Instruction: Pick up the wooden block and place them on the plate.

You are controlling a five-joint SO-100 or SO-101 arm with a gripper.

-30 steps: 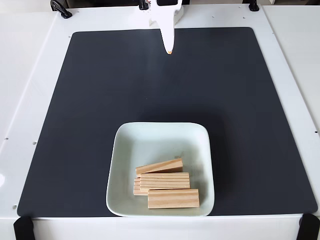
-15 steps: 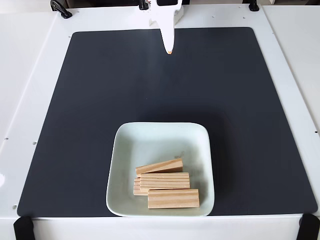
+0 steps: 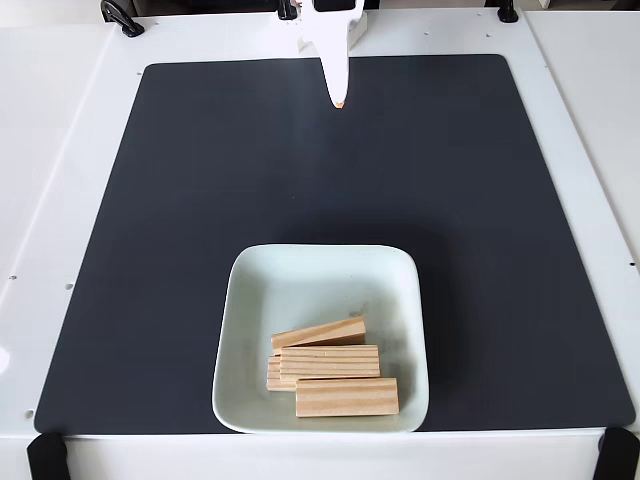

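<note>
Several light-tan wooden blocks lie piled in the near half of the pale mint plate (image 3: 300, 270). One block (image 3: 320, 333) leans at an angle at the back of the pile, another (image 3: 330, 361) lies across the middle, and a third (image 3: 346, 396) rests by the plate's near rim. The end of a lower block (image 3: 272, 377) peeks out on the left. My white gripper (image 3: 340, 102) hangs at the far edge of the mat, well away from the plate. Its fingers taper to one closed tip and hold nothing.
A black mat (image 3: 180, 220) covers most of the white table (image 3: 60, 150), and the plate sits near its front edge. Black clamps (image 3: 122, 18) stand at the table's far corners and black pads (image 3: 45, 455) at the near corners.
</note>
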